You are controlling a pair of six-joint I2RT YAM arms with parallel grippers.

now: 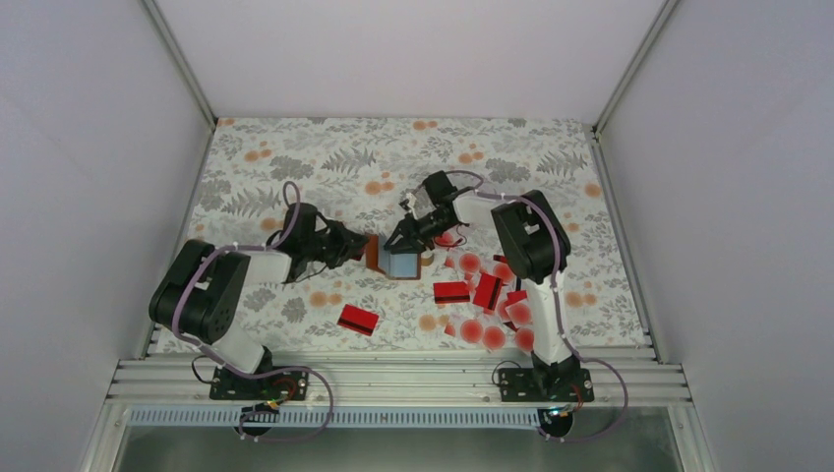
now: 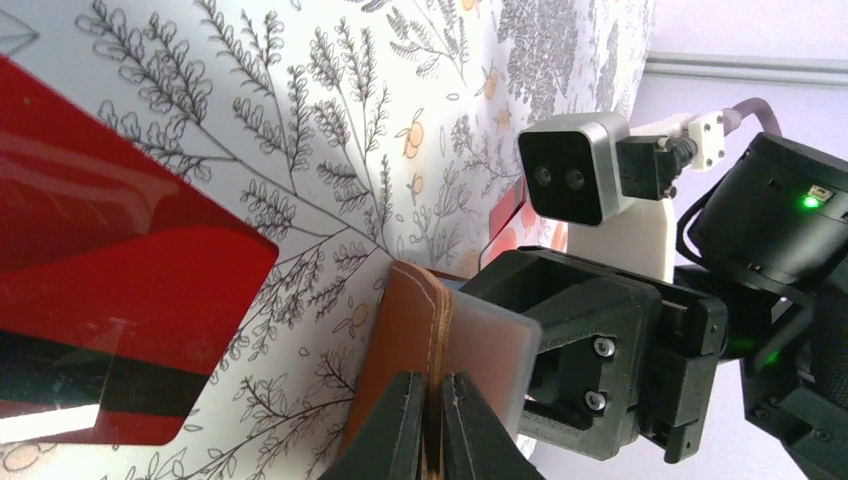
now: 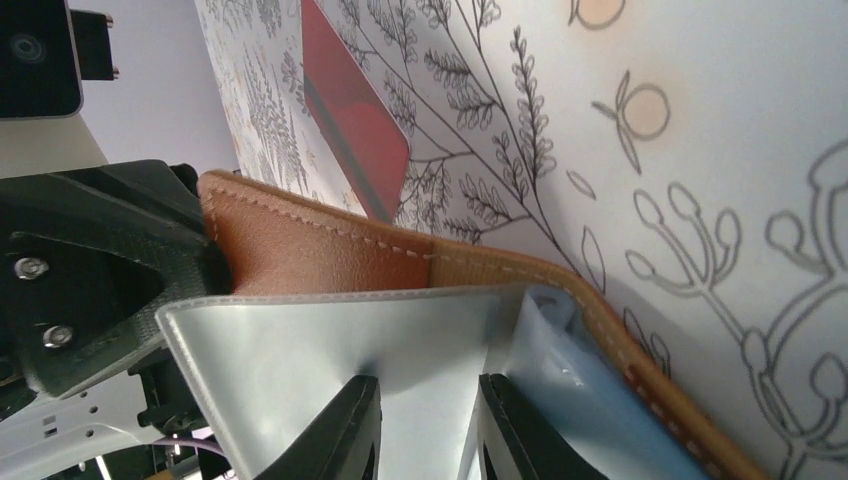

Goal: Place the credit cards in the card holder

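The card holder (image 1: 398, 260) is a brown leather wallet, held open mid-table with its pale grey-blue inside showing. My left gripper (image 1: 366, 246) is shut on its brown leather flap (image 2: 415, 330); the jaws pinch the stitched edge in the left wrist view (image 2: 432, 405). My right gripper (image 1: 405, 236) is open, its fingertips (image 3: 352, 420) spread against the wallet's pale translucent sleeve (image 3: 330, 350). It holds no card. One red card (image 1: 358, 320) lies apart at the front left and another shows in the left wrist view (image 2: 100, 300). Several red and red-dot cards (image 1: 484, 295) lie heaped to the right.
The patterned tablecloth (image 1: 295, 157) covers the table, with white walls on three sides. The aluminium rail (image 1: 413, 379) with both arm bases runs along the near edge. The right arm's upright link (image 1: 531, 246) stands over the card heap.
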